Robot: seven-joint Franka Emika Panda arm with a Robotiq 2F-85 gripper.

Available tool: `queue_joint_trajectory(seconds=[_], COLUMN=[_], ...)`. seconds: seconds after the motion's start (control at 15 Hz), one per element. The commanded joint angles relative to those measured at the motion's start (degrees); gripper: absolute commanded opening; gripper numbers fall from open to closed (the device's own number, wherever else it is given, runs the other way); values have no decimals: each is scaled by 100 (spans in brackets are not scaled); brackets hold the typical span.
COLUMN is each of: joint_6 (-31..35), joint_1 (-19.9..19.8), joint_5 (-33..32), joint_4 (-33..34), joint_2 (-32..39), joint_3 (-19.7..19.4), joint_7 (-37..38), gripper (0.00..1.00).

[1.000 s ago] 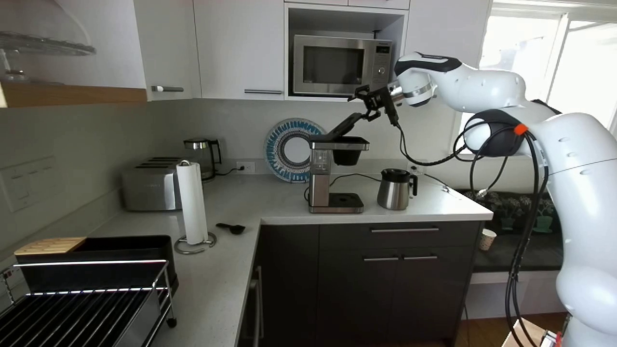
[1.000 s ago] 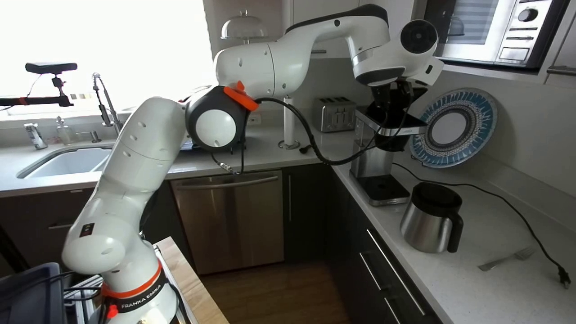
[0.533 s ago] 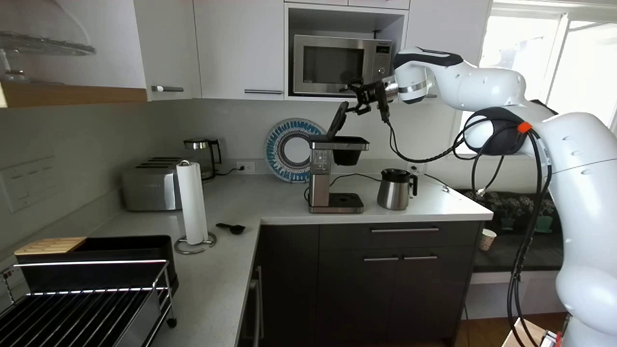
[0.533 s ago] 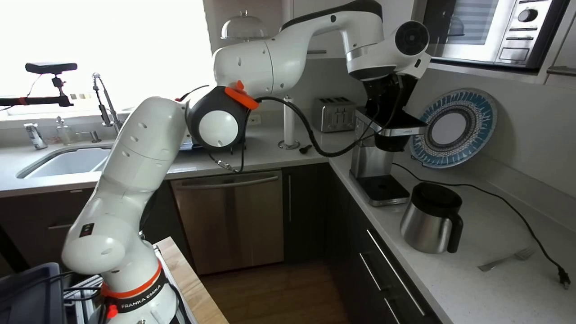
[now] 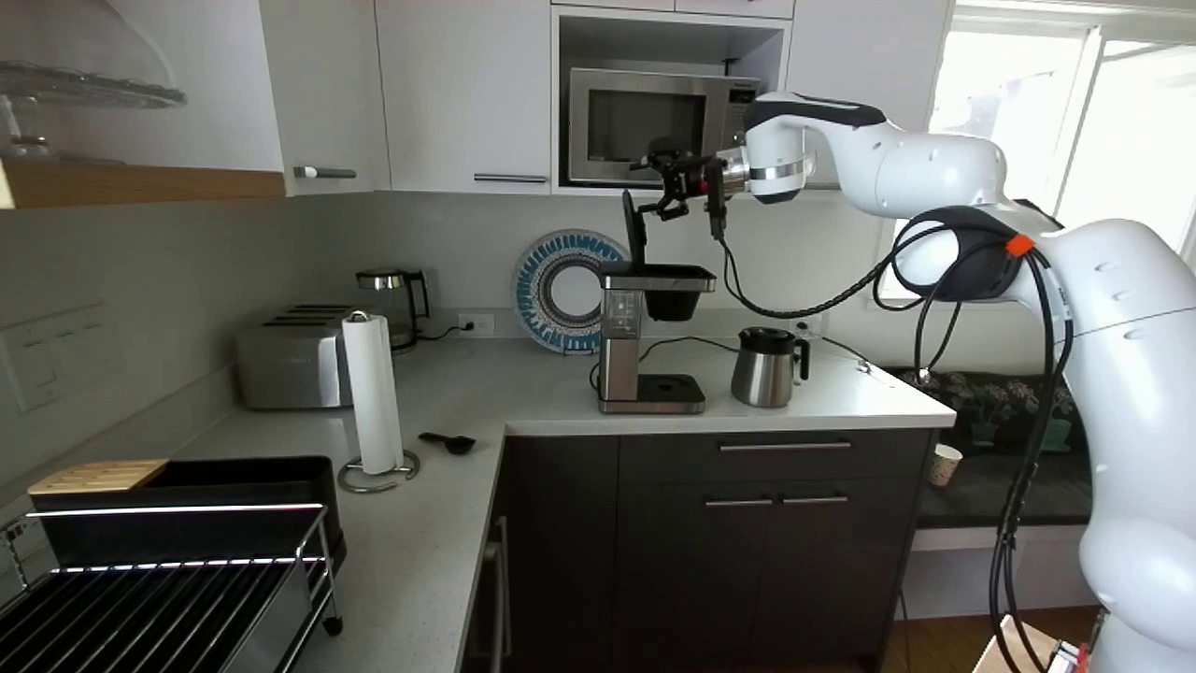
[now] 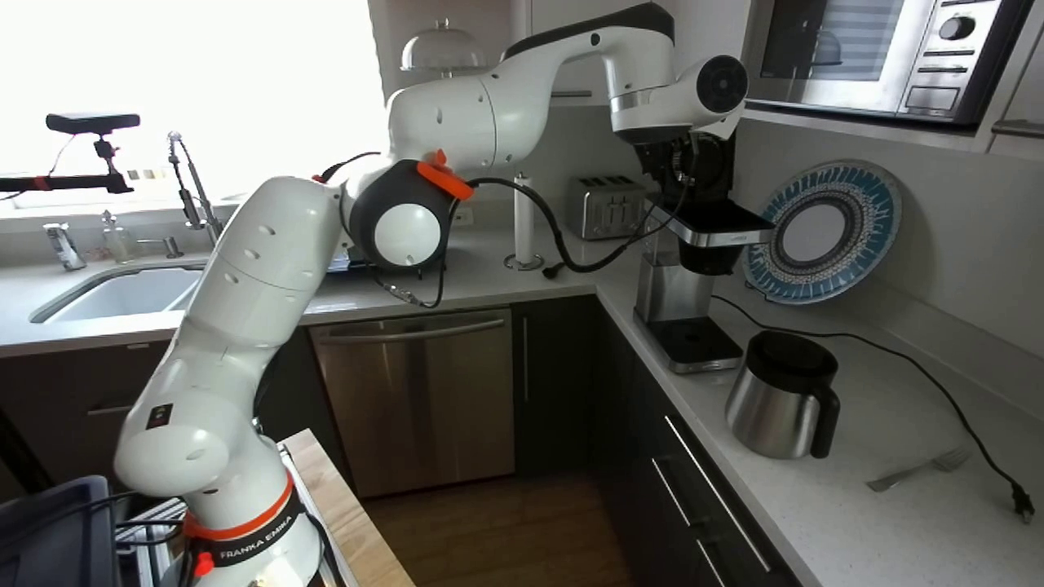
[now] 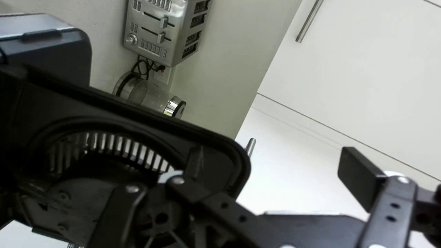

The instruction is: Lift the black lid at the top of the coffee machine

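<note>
The silver-and-black coffee machine (image 5: 619,365) stands on the counter; it also shows in an exterior view (image 6: 675,292). Its black lid (image 5: 634,229) is raised and stands almost upright at the rear of the machine's top. In the wrist view the lid (image 7: 220,139) fills the left side. My gripper (image 5: 643,190) is open, beside the upper part of the lid. Its lower finger is at the lid's face, seemingly touching; its upper finger is above the lid's edge. In the wrist view the gripper (image 7: 275,168) has its fingers wide apart with nothing between them.
The steel jug (image 5: 764,367) stands beside the machine. A patterned plate (image 5: 566,290) leans on the wall behind. The microwave (image 5: 649,126) sits above, close to my gripper's height. The toaster (image 5: 291,360) and paper towel roll (image 5: 374,393) stand farther along. A fork (image 6: 917,469) lies on the counter.
The lid has swung up from a slanted position to nearly upright. My gripper has moved back toward the machine's rear with it, staying open and levelling out.
</note>
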Motion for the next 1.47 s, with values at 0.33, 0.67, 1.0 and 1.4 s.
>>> queue_joint_trajectory(seconds=[0.33, 0.67, 1.0, 1.4], joint_6=[470, 870, 288, -527], joint_1=[271, 555, 731, 924], joint_5=[-311, -1565, -3005, -4660], joint_4=[-174, -532, -968, -1641], joint_2=[-84, -590, -1263, -1870], joint_3=[-82, -794, -1475, -1963], joint_7=[368, 1308, 2224, 2554], gripper=[100, 100, 100, 100])
